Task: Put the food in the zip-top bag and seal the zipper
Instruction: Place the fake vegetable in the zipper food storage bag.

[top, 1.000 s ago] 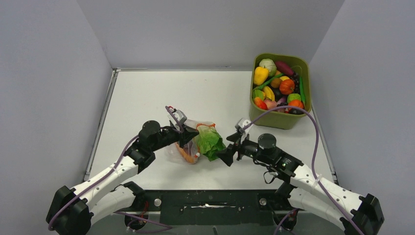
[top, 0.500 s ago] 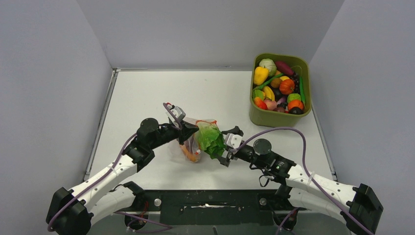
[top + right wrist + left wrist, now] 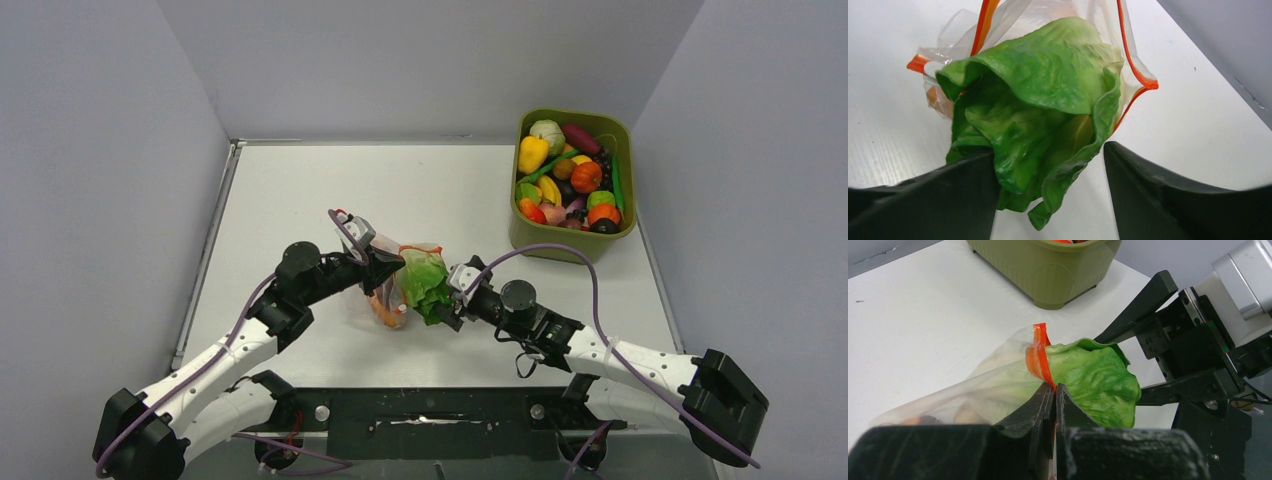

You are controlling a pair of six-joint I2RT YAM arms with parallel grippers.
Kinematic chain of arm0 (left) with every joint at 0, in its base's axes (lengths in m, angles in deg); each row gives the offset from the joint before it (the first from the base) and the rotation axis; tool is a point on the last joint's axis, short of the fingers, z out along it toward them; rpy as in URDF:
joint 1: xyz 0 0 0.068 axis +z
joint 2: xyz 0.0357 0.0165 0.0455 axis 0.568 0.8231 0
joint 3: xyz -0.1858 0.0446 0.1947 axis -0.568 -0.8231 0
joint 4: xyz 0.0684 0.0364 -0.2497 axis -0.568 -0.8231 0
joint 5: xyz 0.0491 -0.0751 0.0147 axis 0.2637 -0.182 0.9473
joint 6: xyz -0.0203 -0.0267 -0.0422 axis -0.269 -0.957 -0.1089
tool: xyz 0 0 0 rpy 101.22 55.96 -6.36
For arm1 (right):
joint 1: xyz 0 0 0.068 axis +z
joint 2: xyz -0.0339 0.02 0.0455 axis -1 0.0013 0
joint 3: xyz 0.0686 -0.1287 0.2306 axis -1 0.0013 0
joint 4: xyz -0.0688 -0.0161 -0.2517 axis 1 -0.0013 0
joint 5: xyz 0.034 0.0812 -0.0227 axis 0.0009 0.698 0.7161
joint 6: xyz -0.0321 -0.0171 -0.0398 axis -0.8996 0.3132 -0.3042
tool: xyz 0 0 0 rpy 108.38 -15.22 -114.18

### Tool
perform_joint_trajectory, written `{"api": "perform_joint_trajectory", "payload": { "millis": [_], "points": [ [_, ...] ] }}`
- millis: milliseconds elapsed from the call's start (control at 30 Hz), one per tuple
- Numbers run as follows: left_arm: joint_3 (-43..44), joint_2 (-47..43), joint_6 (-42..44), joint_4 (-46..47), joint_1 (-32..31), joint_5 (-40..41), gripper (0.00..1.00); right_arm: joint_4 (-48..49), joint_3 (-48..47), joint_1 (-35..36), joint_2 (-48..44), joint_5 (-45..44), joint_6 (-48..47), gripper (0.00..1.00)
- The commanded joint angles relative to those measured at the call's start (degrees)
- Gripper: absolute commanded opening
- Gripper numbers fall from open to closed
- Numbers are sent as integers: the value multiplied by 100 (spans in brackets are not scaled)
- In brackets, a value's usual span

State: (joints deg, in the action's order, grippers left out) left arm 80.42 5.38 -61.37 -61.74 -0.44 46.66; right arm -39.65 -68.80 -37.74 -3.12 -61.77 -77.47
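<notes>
The zip-top bag (image 3: pixel 372 298) lies mid-table, its mouth facing right, with an orange food piece (image 3: pixel 386 316) inside. A green lettuce leaf (image 3: pixel 425 284) sticks halfway out of the mouth. My left gripper (image 3: pixel 1055 390) is shut on the orange-red zipper (image 3: pixel 1037 357) at the mouth's near edge and holds it up. My right gripper (image 3: pixel 1048 152) is open and straddles the lettuce (image 3: pixel 1038 105). Its left finger (image 3: pixel 948 200) touches the leaf; its right finger (image 3: pixel 1168 195) stands apart from it. The zipper (image 3: pixel 1135 75) gapes around the leaf.
An olive-green tub (image 3: pixel 565 242) at the back right holds several more toy fruits and vegetables (image 3: pixel 570 178). White tabletop (image 3: pixel 300 190) lies behind and left of the bag. Grey walls close in on three sides.
My right gripper has moved left up to the bag's mouth and now has the lettuce between its jaws, which have narrowed. The left gripper has kept its hold on the zipper.
</notes>
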Motion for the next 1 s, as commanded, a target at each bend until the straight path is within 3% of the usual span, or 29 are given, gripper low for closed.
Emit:
{"api": "perform_joint_trajectory", "payload": {
  "millis": [0, 133, 267, 467, 967],
  "points": [
    [228, -216, -20, 604, 45, -306, 0, 968, -240, 36, 104, -61, 781, 48],
    [237, -146, 268, 354, 56, -661, 0, 1058, -414, 64, 192, 259, 1352, 18],
    [321, 3, 362, 256, 52, -1101, 0, 1571, -409, 80, 343, 264, 1814, 7],
    [430, 92, 460, 204, 54, -1587, 0, 2039, -428, 72, 757, 12, 2160, 1],
    [387, 122, 45, 303, 49, -2214, 0, 2804, -116, 68, 1163, -465, 2711, 0]
  ]
}}
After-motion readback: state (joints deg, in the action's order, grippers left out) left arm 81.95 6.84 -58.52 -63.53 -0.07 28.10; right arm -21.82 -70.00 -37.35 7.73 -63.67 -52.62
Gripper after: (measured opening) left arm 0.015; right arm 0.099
